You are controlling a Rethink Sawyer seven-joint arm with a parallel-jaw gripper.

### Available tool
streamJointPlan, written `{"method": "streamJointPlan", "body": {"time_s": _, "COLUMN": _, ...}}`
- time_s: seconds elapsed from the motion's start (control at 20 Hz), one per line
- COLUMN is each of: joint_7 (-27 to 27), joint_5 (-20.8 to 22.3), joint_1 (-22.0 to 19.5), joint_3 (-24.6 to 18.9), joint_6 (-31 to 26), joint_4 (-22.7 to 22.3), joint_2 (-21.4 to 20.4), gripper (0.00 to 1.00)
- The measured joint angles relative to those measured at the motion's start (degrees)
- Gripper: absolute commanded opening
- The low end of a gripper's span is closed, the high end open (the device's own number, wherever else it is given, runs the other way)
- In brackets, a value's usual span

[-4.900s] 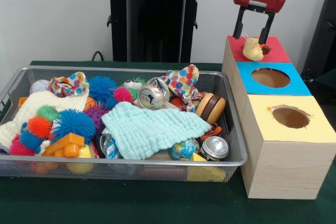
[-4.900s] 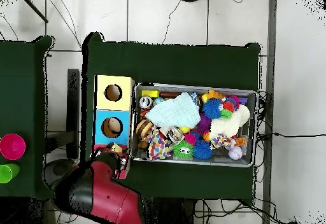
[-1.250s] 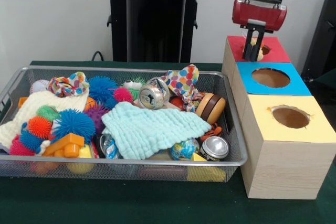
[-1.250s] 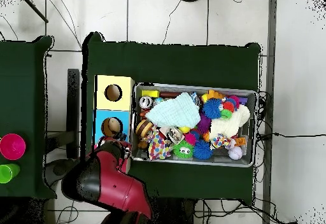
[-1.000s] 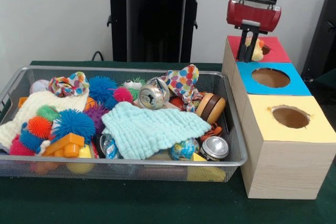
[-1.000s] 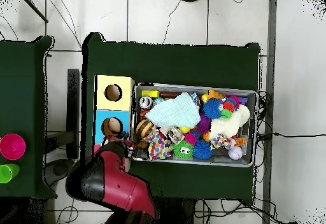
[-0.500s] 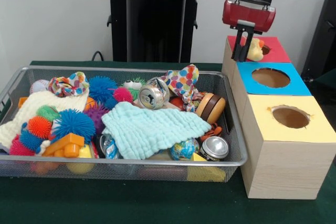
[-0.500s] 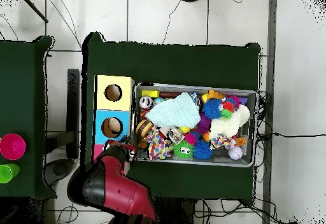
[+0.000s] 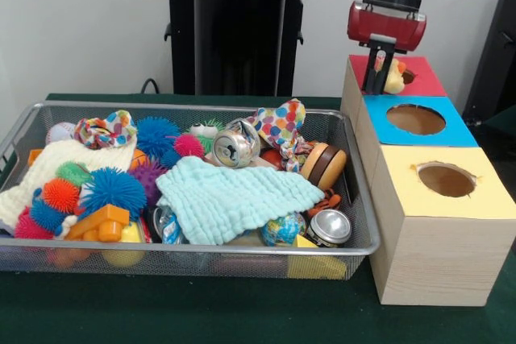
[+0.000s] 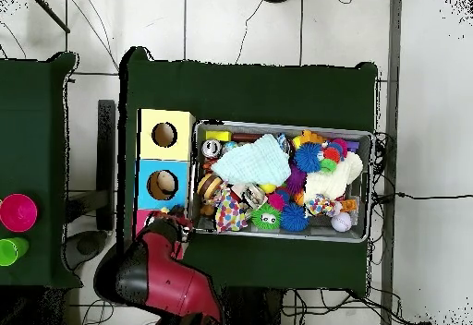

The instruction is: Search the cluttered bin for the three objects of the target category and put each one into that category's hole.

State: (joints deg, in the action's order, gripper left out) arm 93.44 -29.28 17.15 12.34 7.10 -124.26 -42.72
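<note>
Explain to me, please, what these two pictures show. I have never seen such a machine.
It is a robot arm, red and black. One picture looks across the table; the other looks straight down from above. At the arm's end is its pincer, hanging over the red top of a wooden box with three coloured tops. The blue top and the yellow top each have a round hole. A small yellow plush toy lies on the red top, just behind the pincer; whether the pincer holds it, I cannot tell. Beside the box stands a wire bin full of spiky balls, cloths, cans and blocks.

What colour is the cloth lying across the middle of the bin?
Pale mint green cloth, clearest in the front view.
</note>
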Motion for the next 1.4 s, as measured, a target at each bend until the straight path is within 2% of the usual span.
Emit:
{"method": "streamJointPlan", "body": {"time_s": 0.55, "joint_7": 2.16, "joint_5": -0.02, "joint_1": -0.21, "joint_3": -2.0, "joint_6": 1.39, "joint_4": -1.99, "joint_2": -0.2, "gripper": 0.0}}
{"method": "streamJointPlan", "body": {"time_s": 1.4, "joint_7": 3.61, "joint_5": 0.49, "joint_1": -0.45, "joint_3": -2.22, "joint_6": 1.73, "joint_4": -2.1, "joint_2": -0.46, "gripper": 0.0}}
